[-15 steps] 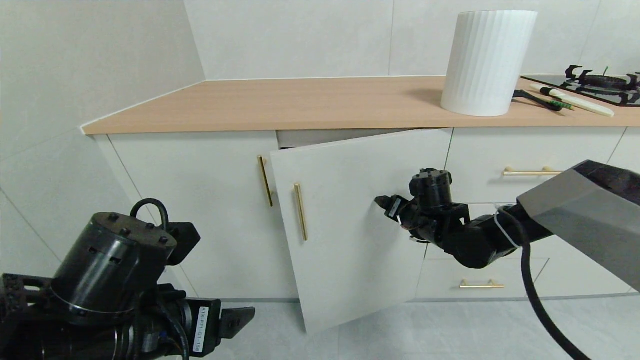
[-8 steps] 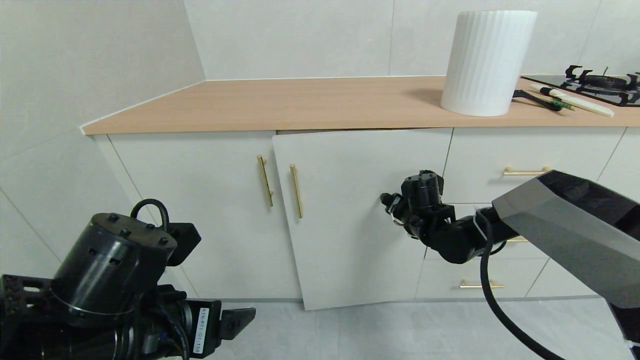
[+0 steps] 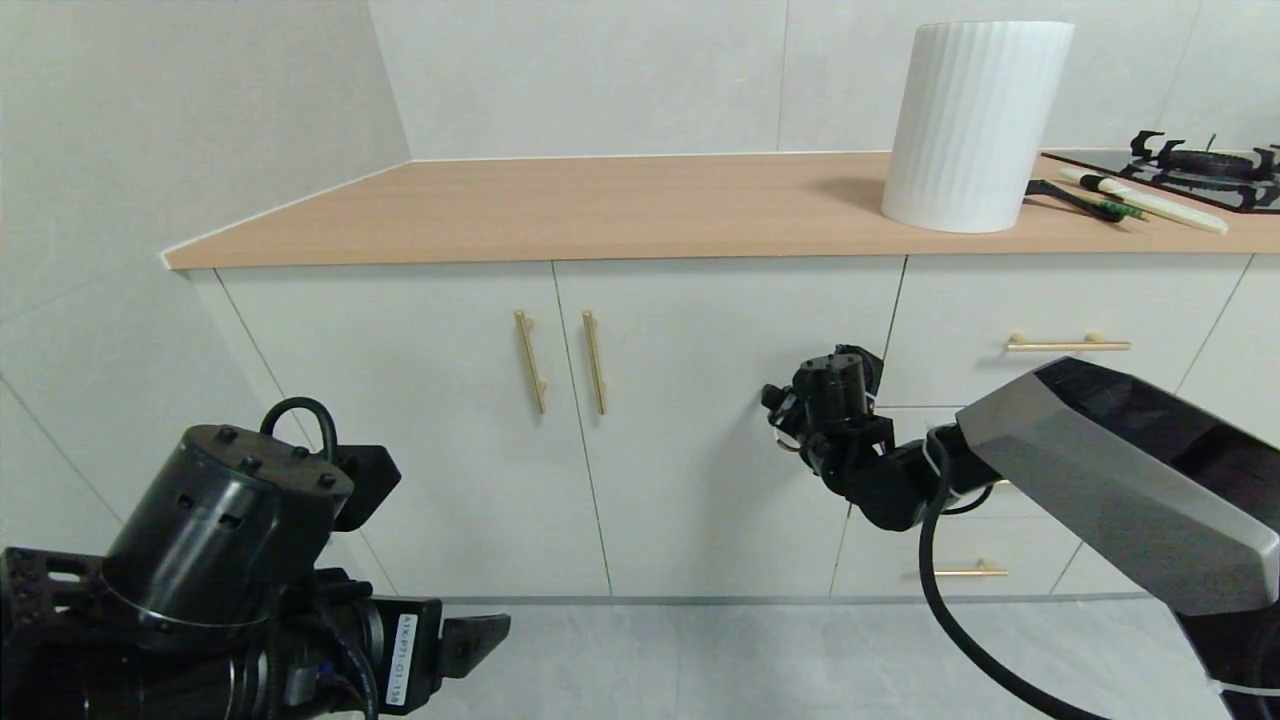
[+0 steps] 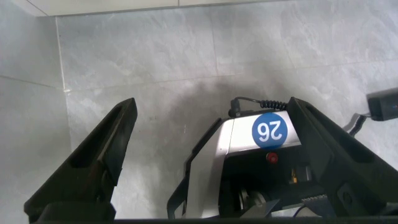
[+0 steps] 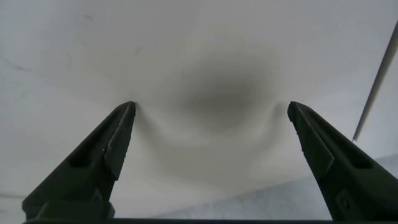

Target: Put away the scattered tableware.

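Note:
The right-hand cabinet door with its gold handle stands flush with the cabinet front under the wooden counter. My right gripper is open, and in the right wrist view both fingertips touch the door's white face. Several utensils lie on the counter at the far right beside a tall white ribbed container. My left gripper hangs low at the left, open over the grey floor, holding nothing.
A left door with a gold handle adjoins the right one. Drawers with gold handles lie to the right. A gas hob sits at the counter's far right. A tiled wall closes off the left side.
The cabinet door has swung from partly open to flush with the cabinet front, with my right gripper following against its face. The left arm has not moved.

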Tool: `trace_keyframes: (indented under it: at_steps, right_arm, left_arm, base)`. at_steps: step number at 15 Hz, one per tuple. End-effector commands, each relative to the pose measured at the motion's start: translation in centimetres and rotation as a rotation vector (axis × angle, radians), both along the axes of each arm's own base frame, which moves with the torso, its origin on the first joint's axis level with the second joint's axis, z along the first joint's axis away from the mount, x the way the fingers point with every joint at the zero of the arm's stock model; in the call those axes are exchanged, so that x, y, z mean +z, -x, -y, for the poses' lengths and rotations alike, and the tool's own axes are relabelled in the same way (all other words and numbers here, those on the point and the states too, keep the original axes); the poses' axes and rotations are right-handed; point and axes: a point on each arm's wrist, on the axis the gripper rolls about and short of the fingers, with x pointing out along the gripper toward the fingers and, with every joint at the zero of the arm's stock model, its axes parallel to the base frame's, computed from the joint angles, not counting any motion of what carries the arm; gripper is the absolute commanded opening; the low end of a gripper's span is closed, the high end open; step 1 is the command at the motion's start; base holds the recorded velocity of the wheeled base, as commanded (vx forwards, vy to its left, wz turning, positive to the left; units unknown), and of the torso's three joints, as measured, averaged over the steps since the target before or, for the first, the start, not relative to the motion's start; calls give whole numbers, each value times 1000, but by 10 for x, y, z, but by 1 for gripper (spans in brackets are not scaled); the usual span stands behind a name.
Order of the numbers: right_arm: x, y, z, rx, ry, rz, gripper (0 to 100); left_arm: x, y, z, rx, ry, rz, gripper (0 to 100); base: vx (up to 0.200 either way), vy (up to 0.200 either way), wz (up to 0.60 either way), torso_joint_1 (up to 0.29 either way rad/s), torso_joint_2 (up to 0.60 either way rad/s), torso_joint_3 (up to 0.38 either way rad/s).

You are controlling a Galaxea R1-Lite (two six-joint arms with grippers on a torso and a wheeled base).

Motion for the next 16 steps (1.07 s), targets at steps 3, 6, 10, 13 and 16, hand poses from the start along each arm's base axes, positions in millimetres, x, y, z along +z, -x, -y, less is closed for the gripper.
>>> trace_keyframes:
  at_steps: [3, 6, 10, 13, 16]
  right_arm:
    - [18, 27, 5, 106, -19, -37, 100]
    - [51, 108, 30, 589, -142, -177, 100]
    - [66, 125, 47, 670, -78, -142, 100]
    - [80, 140, 58, 568, 107, -70, 100]
    - [125, 180, 101, 382, 278, -22, 100]
  left_arm:
    - [0, 0, 0, 0, 1, 1, 100]
    - [1, 0, 0, 1, 3, 2, 100]
    - [4, 1, -1, 6, 7, 18, 100]
    - [20, 5, -15, 54, 25, 102, 100]
    - [55, 24, -50, 112, 49, 314, 100]
  base:
    - [0, 0, 0, 0, 0, 0]
    - [0, 0, 0, 0, 0, 0]
    - [0, 0, 0, 0, 0, 0]
    - [0, 0, 0, 0, 0, 0]
    - [0, 0, 0, 0, 0, 0]
